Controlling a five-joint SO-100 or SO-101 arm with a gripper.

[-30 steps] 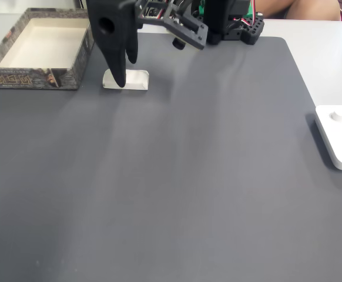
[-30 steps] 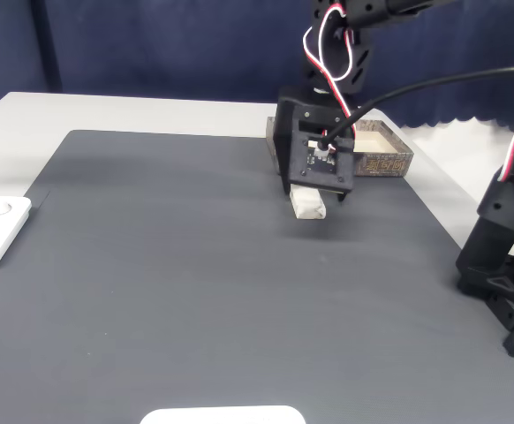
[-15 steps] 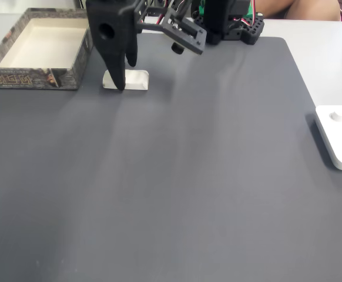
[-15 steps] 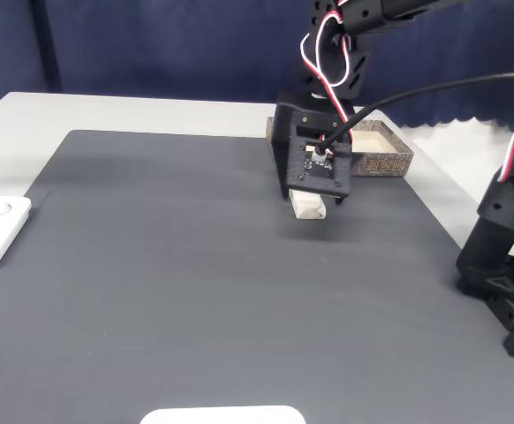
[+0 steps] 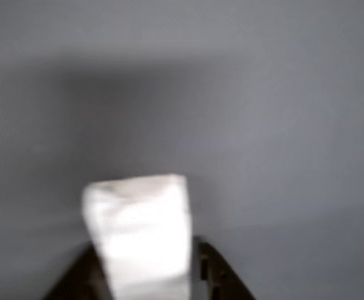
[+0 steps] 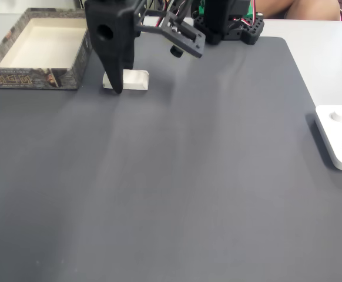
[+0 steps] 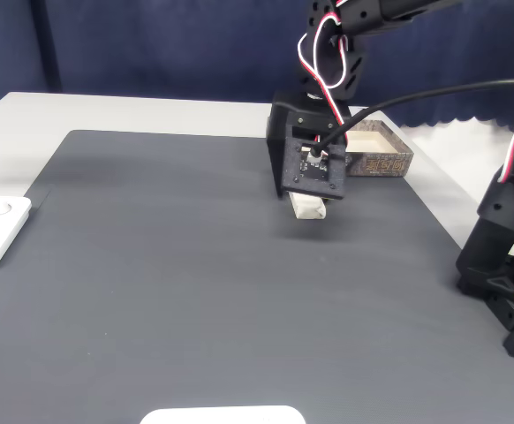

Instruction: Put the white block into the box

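— Where is the white block (image 6: 133,80) now?

— It lies on the dark grey mat (image 6: 188,176), just beside the box (image 6: 37,48), at the box's right side in a fixed view. In another fixed view the block (image 7: 308,208) is under the black wrist part of the arm, and the box (image 7: 378,151) stands behind it.

— And the gripper (image 6: 117,85)?

— Its black fingers point down at the left end of the block. In the other view, the block (image 5: 143,232) stands between two dark finger parts (image 5: 214,270), one at each side, very near to it. This picture is blurred.

— Are the fingers clamped on it?

— They are apart, with the block in the gap. If they already press it, I cannot tell.

— Anything else on the table?

— A white device (image 6: 339,136) lies at the right edge, well apart from the block.
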